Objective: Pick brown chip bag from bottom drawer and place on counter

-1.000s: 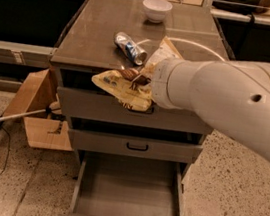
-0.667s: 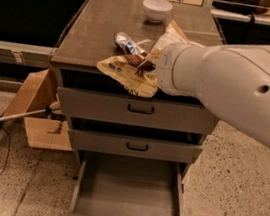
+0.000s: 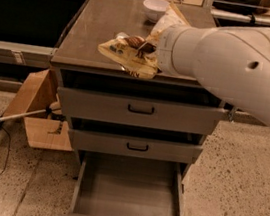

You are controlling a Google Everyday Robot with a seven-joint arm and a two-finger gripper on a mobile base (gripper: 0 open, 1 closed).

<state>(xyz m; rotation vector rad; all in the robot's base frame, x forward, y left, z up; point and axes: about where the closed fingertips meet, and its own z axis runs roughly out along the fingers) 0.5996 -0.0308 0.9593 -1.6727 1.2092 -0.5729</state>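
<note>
The brown chip bag (image 3: 126, 56) hangs at the end of my arm, over the front part of the counter (image 3: 99, 24). My gripper (image 3: 144, 50) is shut on the bag's right end and is mostly hidden by my large white forearm. The bag is tilted, and its tan underside hangs low over the counter's front lip. The bottom drawer (image 3: 130, 192) is pulled out below, and nothing lies in it. The crushed can is hidden behind the bag.
A white bowl (image 3: 155, 8) sits at the back of the counter. The two upper drawers (image 3: 142, 112) are slightly ajar. A cardboard box (image 3: 38, 111) and a long-handled tool (image 3: 6, 121) lie on the floor to the left of the cabinet.
My arm has carried the bag upward and back, from in front of the top drawer to over the counter's front part. The can is now covered by the bag.
</note>
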